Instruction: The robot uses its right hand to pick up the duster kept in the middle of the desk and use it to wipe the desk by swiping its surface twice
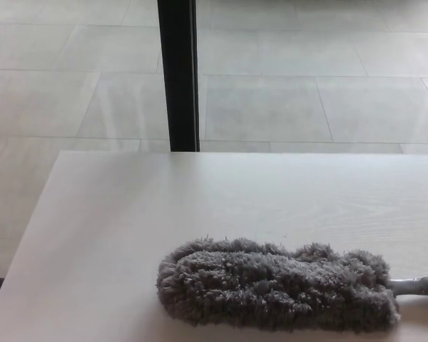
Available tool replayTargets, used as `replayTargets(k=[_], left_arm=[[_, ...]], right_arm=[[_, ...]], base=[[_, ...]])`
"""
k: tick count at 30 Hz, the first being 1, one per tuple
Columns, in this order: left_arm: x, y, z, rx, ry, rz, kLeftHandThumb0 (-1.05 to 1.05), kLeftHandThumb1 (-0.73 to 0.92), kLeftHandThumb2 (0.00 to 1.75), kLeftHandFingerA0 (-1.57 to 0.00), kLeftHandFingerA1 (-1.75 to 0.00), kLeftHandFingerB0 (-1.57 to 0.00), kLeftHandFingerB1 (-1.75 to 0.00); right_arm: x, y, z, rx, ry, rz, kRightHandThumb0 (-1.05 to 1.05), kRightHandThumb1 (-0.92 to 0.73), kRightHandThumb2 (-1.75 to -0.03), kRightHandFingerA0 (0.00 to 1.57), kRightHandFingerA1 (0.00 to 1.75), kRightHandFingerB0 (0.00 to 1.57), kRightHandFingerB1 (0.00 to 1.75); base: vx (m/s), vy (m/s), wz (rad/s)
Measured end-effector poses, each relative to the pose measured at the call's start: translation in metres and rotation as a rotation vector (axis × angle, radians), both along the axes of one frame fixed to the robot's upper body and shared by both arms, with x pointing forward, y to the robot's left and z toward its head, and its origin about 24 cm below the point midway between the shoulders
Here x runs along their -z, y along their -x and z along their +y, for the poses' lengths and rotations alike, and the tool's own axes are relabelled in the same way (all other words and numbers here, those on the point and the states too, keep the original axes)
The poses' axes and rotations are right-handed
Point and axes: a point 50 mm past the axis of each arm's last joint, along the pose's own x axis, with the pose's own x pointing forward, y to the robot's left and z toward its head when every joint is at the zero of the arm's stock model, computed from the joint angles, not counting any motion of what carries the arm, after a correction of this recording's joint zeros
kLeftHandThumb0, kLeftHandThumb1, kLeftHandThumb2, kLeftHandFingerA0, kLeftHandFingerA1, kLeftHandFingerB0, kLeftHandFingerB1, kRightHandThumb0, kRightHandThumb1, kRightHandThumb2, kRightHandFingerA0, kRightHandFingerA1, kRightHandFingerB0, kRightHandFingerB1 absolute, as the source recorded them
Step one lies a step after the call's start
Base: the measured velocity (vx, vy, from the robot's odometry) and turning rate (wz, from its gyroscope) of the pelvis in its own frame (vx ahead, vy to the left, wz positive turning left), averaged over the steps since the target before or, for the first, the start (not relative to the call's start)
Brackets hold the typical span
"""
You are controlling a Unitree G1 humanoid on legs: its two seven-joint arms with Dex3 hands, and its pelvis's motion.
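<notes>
Head view of the pale wood-grain surface [128,214], bearing a grey fluffy duster [274,285]. The duster lies flat near the front edge, its shaggy head running left to right, its grey handle [417,285] leaving the picture at the right edge. Neither hand of the robot is in view, so whether the fingers are spread or pressed together cannot be told. Beyond the surface: a tiled floor [307,92] and a black upright post [178,71]. Judged handling: the pile looks soft, light and compressible, offering poor purchase; the handle looks stiff and smooth, and is the proper place to take hold, approached from the right. The pick-up is not yet begun.
</notes>
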Motion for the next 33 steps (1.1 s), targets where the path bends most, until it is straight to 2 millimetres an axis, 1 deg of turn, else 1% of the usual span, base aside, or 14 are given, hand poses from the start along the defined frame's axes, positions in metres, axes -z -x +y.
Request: replayTargets(k=[4,6,7,10,17,18,19,24,25,26,27,30,31,33], left_arm=[[-0.001,-0.001,0.001,-0.001,0.004,-0.006,-0.49,0.71,0.61,-0.63,-0.60,-0.47,-0.46],[-0.001,0.000,0.001,-0.003,0.005,-0.004,-0.49,0.71,0.61,-0.62,-0.59,-0.48,-0.46],[-0.001,0.000,0.001,-0.004,0.006,-0.004,-0.48,0.70,0.60,-0.62,-0.60,-0.48,-0.47],[0.000,-0.001,0.001,-0.005,0.008,-0.008,-0.49,0.69,0.60,-0.61,-0.60,-0.49,-0.46],[-0.001,-0.003,0.001,-0.007,0.010,-0.015,-0.49,0.68,0.60,-0.64,-0.61,-0.50,-0.47],[-0.001,-0.004,0.001,-0.007,0.010,-0.017,-0.48,0.69,0.60,-0.63,-0.61,-0.51,-0.48],[-0.001,-0.004,0.000,-0.006,0.010,-0.018,-0.49,0.68,0.60,-0.63,-0.60,-0.49,-0.47],[-0.001,-0.007,0.000,-0.005,0.010,-0.024,-0.48,0.68,0.60,-0.63,-0.60,-0.47,-0.46],[-0.001,-0.007,0.000,-0.005,0.010,-0.025,-0.48,0.66,0.60,-0.61,-0.61,-0.45,-0.47],[-0.001,-0.007,0.000,-0.005,0.011,-0.026,-0.49,0.69,0.60,-0.62,-0.59,-0.46,-0.45],[-0.001,-0.007,0.000,-0.005,0.011,-0.026,-0.48,0.69,0.60,-0.62,-0.59,-0.46,-0.45],[-0.001,-0.007,0.001,-0.005,0.011,-0.026,-0.49,0.69,0.60,-0.62,-0.60,-0.48,-0.46],[-0.001,-0.007,0.001,-0.005,0.011,-0.026,-0.49,0.69,0.60,-0.62,-0.60,-0.48,-0.45],[-0.001,-0.007,0.001,-0.005,0.010,-0.026,-0.51,0.70,0.61,-0.62,-0.57,-0.48,-0.45]], right_arm=[[-0.028,-0.032,0.040,-0.199,0.141,-0.063,-0.90,-0.56,-0.95,0.01,0.15,0.11,0.12],[-0.031,-0.040,0.058,-0.278,0.189,-0.064,-0.94,-0.60,-0.96,0.00,0.12,0.10,0.08],[-0.032,-0.044,0.067,-0.319,0.216,-0.060,-0.82,-0.53,-0.97,0.00,0.25,0.00,0.22],[-0.029,-0.052,0.089,-0.409,0.274,-0.036,-0.96,-0.62,-0.99,0.04,0.27,0.09,0.09],[-0.011,-0.060,0.129,-0.577,0.385,0.061,-0.82,-0.55,-0.98,0.03,0.32,0.04,0.21],[-0.008,-0.061,0.134,-0.601,0.402,0.075,-0.85,-0.73,-0.62,0.03,0.35,0.02,0.27],[-0.005,-0.061,0.139,-0.620,0.418,0.087,-0.92,-0.60,-1.01,0.07,0.29,0.08,0.13],[0.006,-0.063,0.160,-0.717,0.512,0.147,-0.83,-0.57,-0.94,0.10,0.50,0.06,0.33],[0.008,-0.064,0.163,-0.731,0.533,0.160,-0.39,-0.37,-0.99,0.00,0.51,0.00,0.50],[0.010,-0.064,0.164,-0.746,0.559,0.179,-0.80,-0.57,-0.94,0.12,0.50,0.05,0.35],[0.013,-0.064,0.165,-0.756,0.580,0.196,-0.78,-0.72,-0.63,0.17,0.43,0.10,0.26],[0.019,-0.066,0.165,-0.786,0.652,0.247,-0.76,-0.71,-0.63,0.21,0.44,0.12,0.24],[0.021,-0.066,0.164,-0.793,0.676,0.263,-0.80,-0.57,-0.94,0.20,0.53,0.06,0.34],[0.025,-0.067,0.163,-0.809,0.730,0.295,-0.80,-0.57,-0.92,0.20,0.54,0.07,0.37]], base=[[0.00,0.003,0.02],[0.00,0.000,0.00],[0.00,0.000,0.00],[0.00,0.000,0.00],[0.00,0.000,0.00],[0.00,0.000,0.00],[0.00,0.000,0.00],[0.00,0.000,0.00],[0.00,0.000,0.00],[0.00,0.000,0.00],[0.00,0.000,0.00],[0.00,0.000,0.00],[0.00,0.000,0.00],[0.00,0.000,0.00]])
